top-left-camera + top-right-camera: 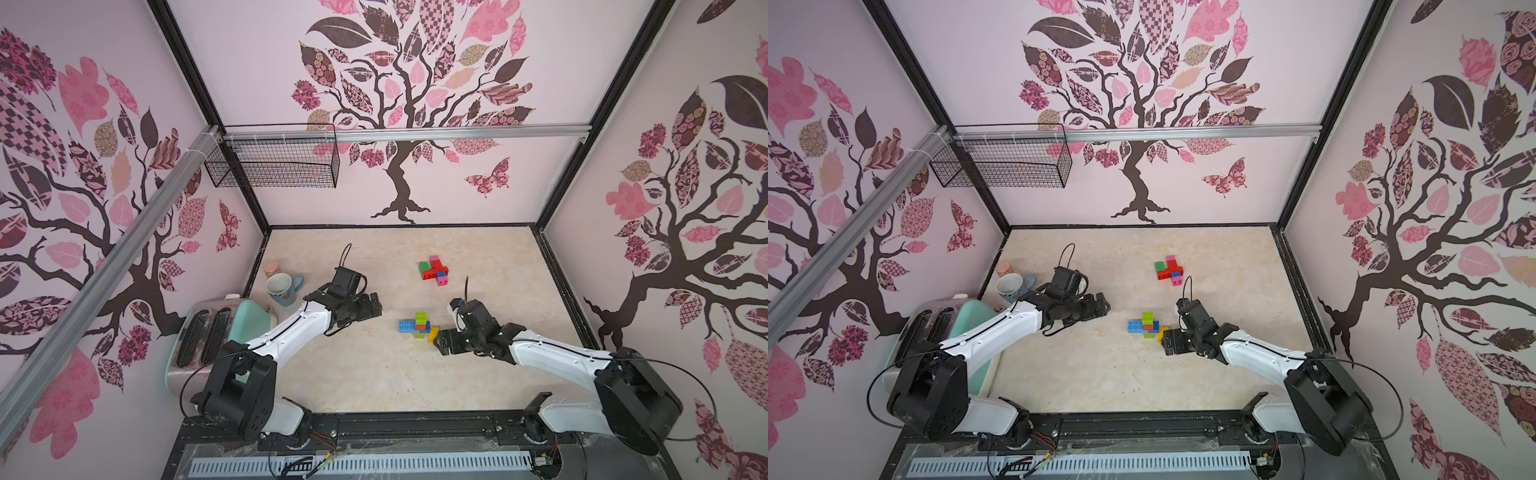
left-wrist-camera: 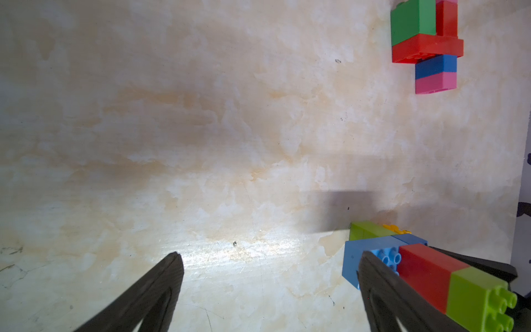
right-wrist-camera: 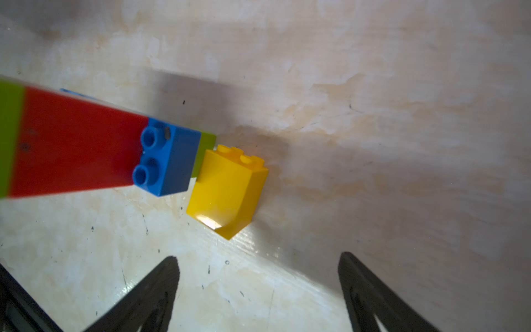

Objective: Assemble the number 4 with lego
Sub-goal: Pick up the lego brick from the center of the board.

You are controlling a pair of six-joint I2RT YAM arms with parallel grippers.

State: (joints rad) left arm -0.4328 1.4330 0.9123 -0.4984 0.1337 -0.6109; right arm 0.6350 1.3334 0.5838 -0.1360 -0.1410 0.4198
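Lego bricks (image 1: 415, 326) stood in two built clumps on the table (image 1: 353, 374). The near clump, of blue, red and lime pieces, sat about mid-table. A loose yellow brick (image 3: 227, 189) lay just beside its lowest lime piece, on the side toward the right arm; whether the two touched could not be told. Farther back and well apart, the far clump (image 1: 434, 270) of green, red, pink and blue bricks rested flat.

The right end effector (image 3: 258, 256) hovered just short of the yellow brick, fingers spread wide and holding nothing. The left end effector (image 2: 270, 254) hung on the other side of the near clump, likewise spread wide and empty.

At the table's left edge stood a mug (image 1: 282, 289) beside a toaster (image 1: 203, 332), and a wire basket (image 1: 274, 162) hung from a rail above the back left corner.
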